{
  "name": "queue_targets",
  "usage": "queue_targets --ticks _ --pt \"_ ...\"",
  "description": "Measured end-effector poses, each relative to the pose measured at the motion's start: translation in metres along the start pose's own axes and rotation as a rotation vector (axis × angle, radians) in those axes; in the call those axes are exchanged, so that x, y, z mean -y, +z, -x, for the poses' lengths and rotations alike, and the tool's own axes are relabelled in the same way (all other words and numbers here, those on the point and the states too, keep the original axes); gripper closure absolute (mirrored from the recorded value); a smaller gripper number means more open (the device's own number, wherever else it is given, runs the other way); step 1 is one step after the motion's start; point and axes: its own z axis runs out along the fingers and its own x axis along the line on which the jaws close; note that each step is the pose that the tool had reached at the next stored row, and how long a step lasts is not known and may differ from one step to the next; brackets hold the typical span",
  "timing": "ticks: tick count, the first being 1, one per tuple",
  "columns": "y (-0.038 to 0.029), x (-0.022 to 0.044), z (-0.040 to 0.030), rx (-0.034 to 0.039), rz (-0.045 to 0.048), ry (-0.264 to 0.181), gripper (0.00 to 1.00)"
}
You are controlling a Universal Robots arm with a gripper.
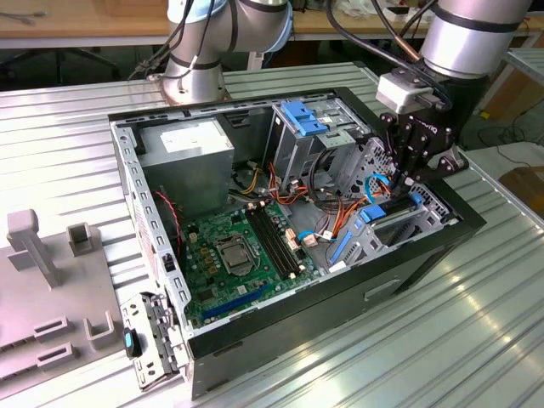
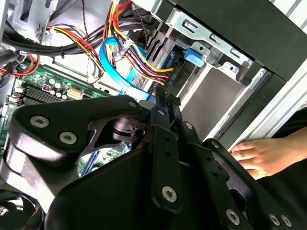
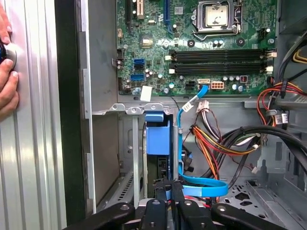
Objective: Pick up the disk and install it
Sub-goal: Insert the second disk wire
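Observation:
The disk (image 1: 387, 214), a dark drive in a bright blue carrier, sits in the metal drive cage at the corner of the open computer case (image 1: 280, 327) on the exterior view's right. In the first wrist view the disk (image 3: 158, 138) shows end-on inside its slot. My black gripper (image 1: 398, 180) reaches down into the case at the disk's far end, on the exterior view's right. Its fingers (image 3: 161, 188) are drawn together with no visible gap, also in the second wrist view, where the gripper (image 2: 162, 98) points between the cables. Whether the tips touch the carrier is hidden.
A thin blue cable (image 3: 201, 186) and bundled coloured wires (image 3: 216, 139) crowd the space beside the cage. The green motherboard (image 1: 229, 255) and power supply (image 1: 187, 153) fill the case. A person's hand (image 3: 5, 72) rests on the ribbed table beside the case. Grey fixtures (image 1: 42, 255) stand on the exterior view's left.

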Motion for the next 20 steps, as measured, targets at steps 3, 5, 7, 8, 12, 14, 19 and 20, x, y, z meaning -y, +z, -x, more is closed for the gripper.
queue_targets --ticks 3,5,7,8,12,14,19,20 --pt "0.0012 0.0000 -0.0035 0.0101 0.0003 0.002 0.84" --pt "0.0024 0.0000 -0.0096 0.0240 0.0009 0.006 0.84" --pt "0.0030 -0.0001 -0.0115 0.0315 0.0012 0.009 0.84" --pt "0.0031 -0.0001 -0.0119 0.0369 0.0014 0.010 0.84" --pt "0.0032 0.0000 -0.0120 0.0407 0.0015 0.011 0.84" --pt "0.0032 0.0000 -0.0120 0.0408 0.0015 0.011 0.84" --pt "0.0032 0.0000 -0.0120 0.0409 0.0015 0.011 0.84" --pt "0.0032 -0.0001 -0.0120 0.0409 0.0015 0.011 0.84"
